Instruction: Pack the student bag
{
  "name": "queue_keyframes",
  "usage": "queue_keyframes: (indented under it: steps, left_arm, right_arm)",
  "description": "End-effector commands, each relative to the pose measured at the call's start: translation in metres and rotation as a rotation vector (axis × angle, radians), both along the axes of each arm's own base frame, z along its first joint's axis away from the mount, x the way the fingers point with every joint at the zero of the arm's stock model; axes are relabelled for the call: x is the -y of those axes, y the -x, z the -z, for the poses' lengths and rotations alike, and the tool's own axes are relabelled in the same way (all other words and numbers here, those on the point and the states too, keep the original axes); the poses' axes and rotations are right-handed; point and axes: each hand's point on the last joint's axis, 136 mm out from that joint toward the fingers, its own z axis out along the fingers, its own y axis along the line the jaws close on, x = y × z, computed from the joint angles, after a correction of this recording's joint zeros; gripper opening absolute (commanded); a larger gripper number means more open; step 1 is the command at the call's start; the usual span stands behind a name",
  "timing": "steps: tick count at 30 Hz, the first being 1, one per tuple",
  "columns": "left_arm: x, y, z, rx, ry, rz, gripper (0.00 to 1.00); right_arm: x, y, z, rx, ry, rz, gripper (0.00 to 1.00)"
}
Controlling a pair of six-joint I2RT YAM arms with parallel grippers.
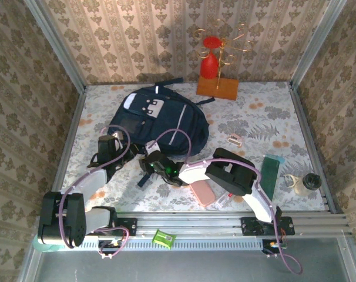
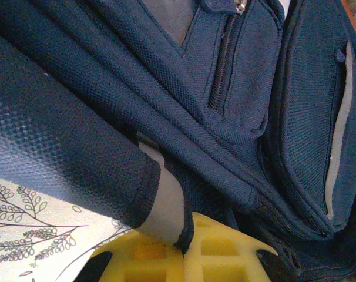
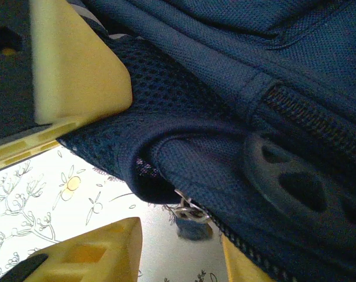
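Note:
The student bag (image 1: 160, 120), dark navy with a grey-white front patch, lies flat in the back left part of the table. My left gripper (image 1: 111, 142) is at the bag's left edge. Its yellow fingers (image 2: 225, 252) are shut on a navy fabric edge with pale lining (image 2: 166, 202). My right gripper (image 1: 148, 163) is at the bag's near edge, with its fingers (image 3: 96, 252) open. A metal zipper pull (image 3: 192, 220) hangs between them, touching neither. The bag's mesh fabric (image 3: 225, 117) hangs just above the table.
A pink case (image 1: 202, 192) lies by the right arm and a teal book (image 1: 271, 176) to its right. A small jar (image 1: 310, 182) stands at the right edge and a white clip (image 1: 234, 140) lies beside the bag. A red vase on a wooden stand (image 1: 216, 82) stands at the back. A green item (image 1: 163, 237) sits on the rail.

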Motion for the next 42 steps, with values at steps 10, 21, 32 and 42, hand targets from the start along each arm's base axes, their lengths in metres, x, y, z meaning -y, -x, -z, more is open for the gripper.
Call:
queue_keyframes:
  steps: [10, 21, 32, 42]
  left_arm:
    - [0.001, -0.008, -0.018, 0.072, 0.007, 0.01, 0.0]
    - [0.0, -0.007, -0.018, 0.073, 0.002, 0.008, 0.0]
    - [-0.003, -0.007, -0.016, 0.068, -0.017, 0.0, 0.0]
    - [-0.02, -0.005, -0.013, 0.073, -0.099, -0.042, 0.0]
  right_arm:
    - [-0.005, -0.02, -0.011, 0.051, -0.023, 0.058, 0.34]
    - [0.028, -0.017, -0.006, -0.012, -0.099, 0.184, 0.0]
    - [0.072, -0.016, 0.01, -0.053, -0.029, 0.349, 0.0]
    - [0.105, -0.002, 0.021, -0.13, 0.056, 0.422, 0.0]
